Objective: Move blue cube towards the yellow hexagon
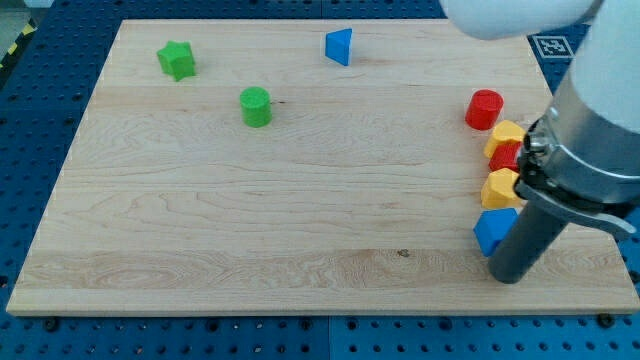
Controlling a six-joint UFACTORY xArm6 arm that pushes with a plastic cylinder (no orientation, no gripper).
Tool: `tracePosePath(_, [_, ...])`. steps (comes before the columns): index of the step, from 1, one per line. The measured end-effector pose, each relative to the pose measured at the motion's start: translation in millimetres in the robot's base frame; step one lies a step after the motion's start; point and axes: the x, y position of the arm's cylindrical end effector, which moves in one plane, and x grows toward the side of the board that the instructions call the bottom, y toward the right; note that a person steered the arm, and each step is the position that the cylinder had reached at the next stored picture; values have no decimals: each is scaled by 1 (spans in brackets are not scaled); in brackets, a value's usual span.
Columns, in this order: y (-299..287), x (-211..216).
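Already the blue cube sits near the board's lower right, touching a yellow hexagon just above it. My tip stands just below and right of the cube, so a push would run up-left. No jaws here, only a rod.

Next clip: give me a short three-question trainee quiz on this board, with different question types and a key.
1. True or false: my tip is at the view's top left, by the green star.
2. Which block does the blue cube touch? A) green cylinder B) lower yellow block C) blue triangular block
3. Fill in: the red cylinder lies toward the view's ____ edge.

Key: 1 false; 2 B; 3 right.
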Motion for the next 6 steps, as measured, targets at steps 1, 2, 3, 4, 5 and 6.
tracePosePath(1, [16, 0])
tracePosePath(2, [15, 0])
tracePosePath(3, [5, -1])
tracePosePath(4, [3, -10])
tracePosePath(5, [3, -12])
tracePosePath(6, [-33, -12])
